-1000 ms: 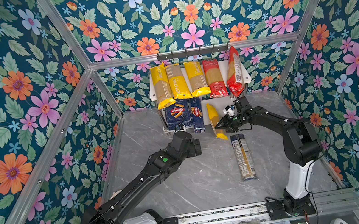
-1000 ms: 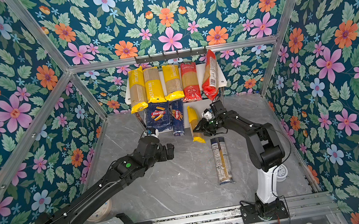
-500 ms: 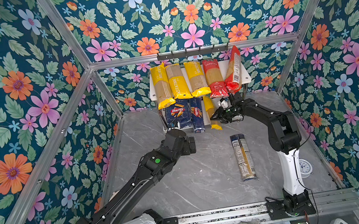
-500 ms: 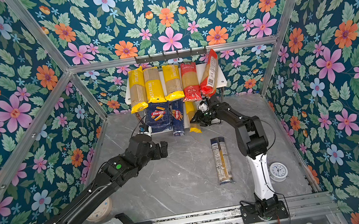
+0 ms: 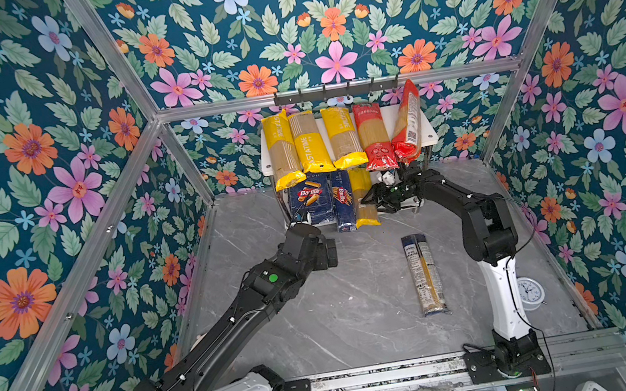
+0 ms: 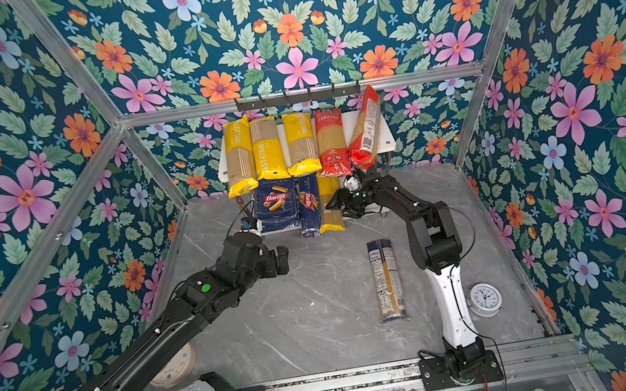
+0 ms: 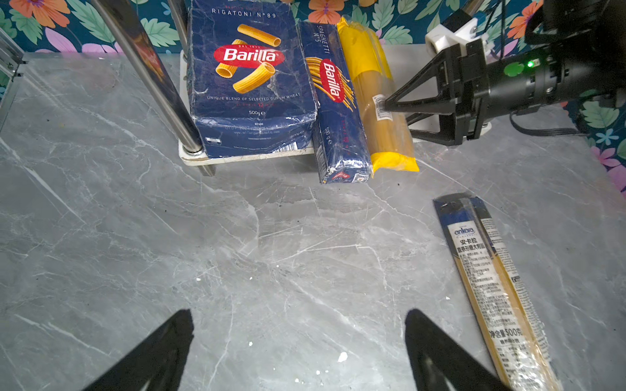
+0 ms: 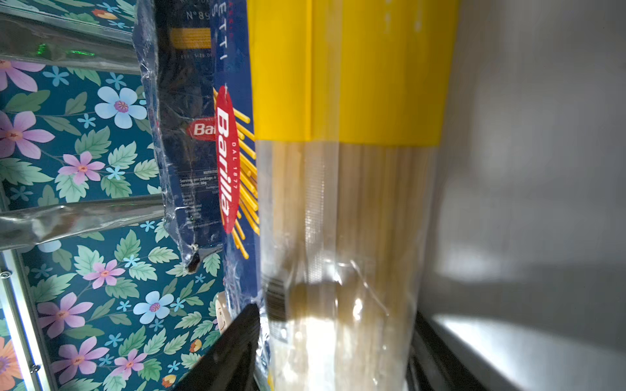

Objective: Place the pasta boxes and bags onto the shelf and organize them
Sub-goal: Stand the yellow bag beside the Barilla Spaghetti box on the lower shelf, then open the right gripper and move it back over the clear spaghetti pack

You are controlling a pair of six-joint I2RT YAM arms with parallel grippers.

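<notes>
On the lower board of the shelf (image 7: 244,157), the right gripper (image 7: 396,111) straddles the yellow bag (image 7: 389,142), jaws parted; whether they pinch it, I can't quite tell. I'd open fully and back straight out, not dragging it from the Barilla spaghetti box (image 7: 338,111) alongside. The left gripper (image 7: 298,313) hangs wide open, empty. The yellow bag's far end hides under the top tier.

Grey marble-veined floor slab (image 5: 341,314); teal floral-print walls (image 5: 18,122) enclose it on three sides, silver aluminium frame bars (image 5: 187,158) rising from its back corners. Light even.
</notes>
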